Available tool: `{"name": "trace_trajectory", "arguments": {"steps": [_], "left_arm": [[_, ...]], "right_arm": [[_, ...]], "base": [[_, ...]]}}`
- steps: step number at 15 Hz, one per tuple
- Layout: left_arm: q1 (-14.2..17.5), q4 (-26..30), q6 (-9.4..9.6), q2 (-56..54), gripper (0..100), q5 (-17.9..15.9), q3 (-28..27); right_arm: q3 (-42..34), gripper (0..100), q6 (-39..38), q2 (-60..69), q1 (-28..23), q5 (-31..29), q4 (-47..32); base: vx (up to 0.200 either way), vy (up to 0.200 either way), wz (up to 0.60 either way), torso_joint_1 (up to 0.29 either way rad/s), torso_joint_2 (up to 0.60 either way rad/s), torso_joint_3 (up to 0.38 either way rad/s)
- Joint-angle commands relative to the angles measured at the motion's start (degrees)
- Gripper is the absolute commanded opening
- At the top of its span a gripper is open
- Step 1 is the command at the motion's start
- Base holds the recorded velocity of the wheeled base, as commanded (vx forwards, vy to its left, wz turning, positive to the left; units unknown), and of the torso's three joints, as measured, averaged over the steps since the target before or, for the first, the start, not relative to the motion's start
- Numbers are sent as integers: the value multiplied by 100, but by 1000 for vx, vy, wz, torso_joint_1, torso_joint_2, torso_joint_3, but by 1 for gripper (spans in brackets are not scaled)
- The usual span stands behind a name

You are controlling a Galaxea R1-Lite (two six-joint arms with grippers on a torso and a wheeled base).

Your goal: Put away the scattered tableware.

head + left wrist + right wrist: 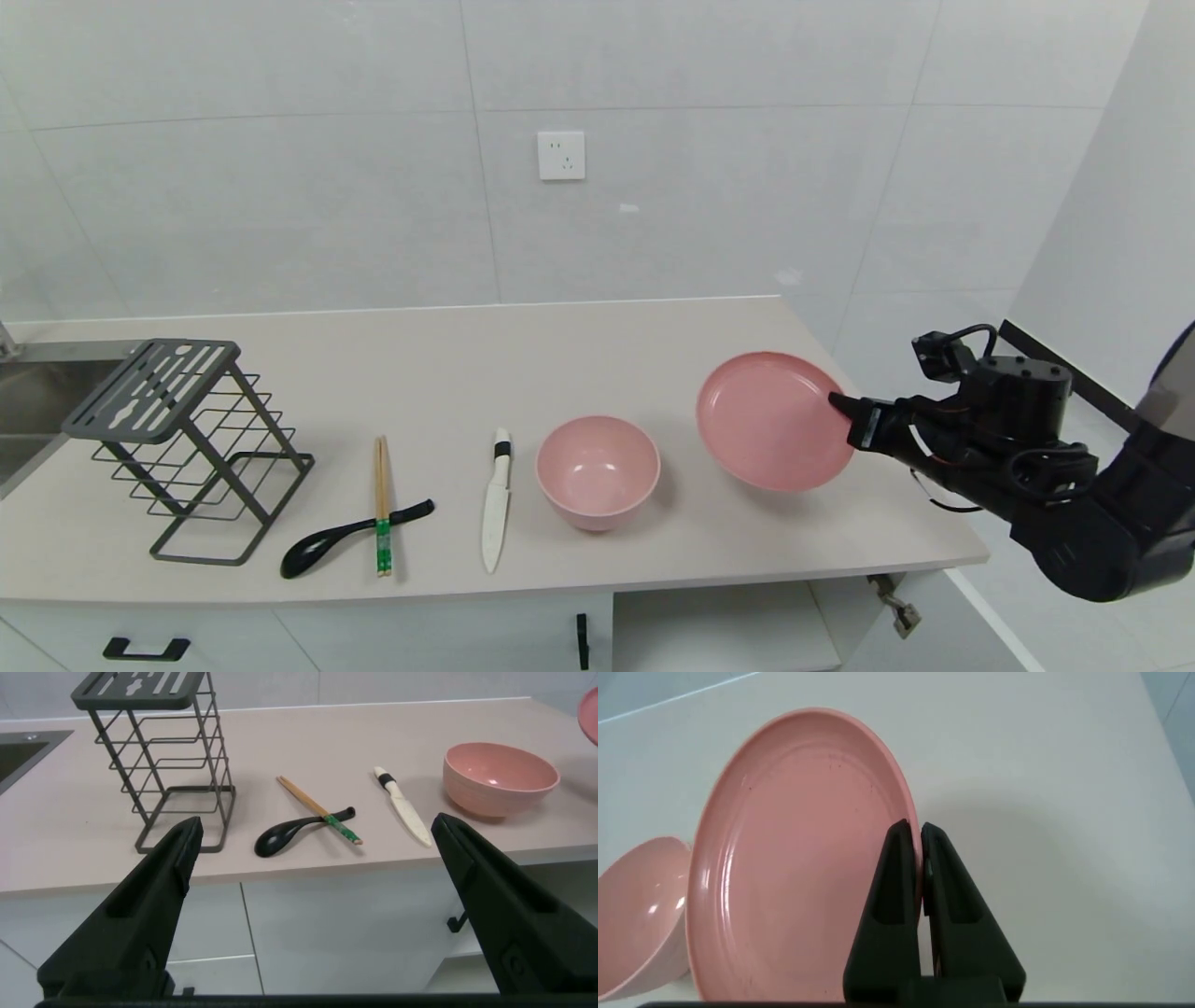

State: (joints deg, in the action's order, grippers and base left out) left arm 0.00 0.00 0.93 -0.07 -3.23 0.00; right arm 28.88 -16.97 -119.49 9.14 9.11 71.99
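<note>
I'm seeing a beige countertop (pixel 560 364) running along a white tiled wall (pixel 280 187), with a white socket (pixel 561 155) sitting on that wall. A steel sink (pixel 28 397) is showing at the counter's left end, and a black handle (pixel 146 648) is sitting on the white cabinet fronts (pixel 420 639) below.

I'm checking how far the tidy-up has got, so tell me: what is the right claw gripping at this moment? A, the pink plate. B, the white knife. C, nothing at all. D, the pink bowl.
A: the right claw is shut on the rim of the pink plate, which it holds tilted, while the bowl and knife lie free on the counter.
</note>
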Motion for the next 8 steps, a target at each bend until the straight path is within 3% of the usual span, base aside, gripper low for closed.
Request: {"name": "trace_trajectory", "arguments": {"steps": [1,8], "left_arm": [[0,0,-5,7,100,-11,0],[0,0,-22,7,100,-37,0]], "right_arm": [[-313,0,1,400,9,3,132],[-1385,0,45,1692,70,3,246]], "base": [[0,0,0,0,0,0],[0,0,0,0,0,0]]}}
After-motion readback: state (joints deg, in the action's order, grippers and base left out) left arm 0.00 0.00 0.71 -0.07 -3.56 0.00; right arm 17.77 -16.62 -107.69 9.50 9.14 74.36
